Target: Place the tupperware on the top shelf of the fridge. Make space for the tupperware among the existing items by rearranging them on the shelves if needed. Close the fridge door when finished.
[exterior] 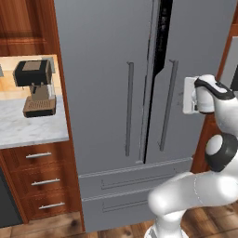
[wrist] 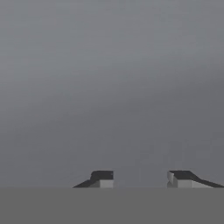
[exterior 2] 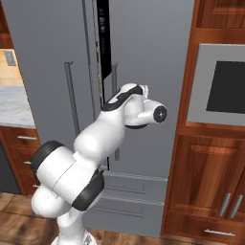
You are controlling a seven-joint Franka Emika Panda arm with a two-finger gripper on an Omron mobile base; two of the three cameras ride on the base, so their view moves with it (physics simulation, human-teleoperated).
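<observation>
The grey fridge (exterior: 102, 93) fills the middle of both base views. Its right door stands slightly ajar, leaving a narrow dark gap (exterior: 160, 46) at the top between the two doors. My white hand (exterior: 191, 95) hovers close to the right door, just right of its long vertical handle (exterior: 170, 102). In the hand view my gripper (wrist: 140, 179) faces a plain grey door surface, its fingertips (wrist: 103, 178) apart with nothing seen between them. The tupperware is out of view. The top shelf, the other shelves and the existing items are hidden behind the doors.
A coffee machine (exterior: 35, 88) stands on the marble counter (exterior: 28, 130) left of the fridge, above wooden drawers (exterior: 39, 181). Right of the fridge are a built-in oven (exterior 2: 222, 86) and wooden cabinets (exterior 2: 206, 182). Two wide fridge drawers (exterior: 135, 186) sit below the doors.
</observation>
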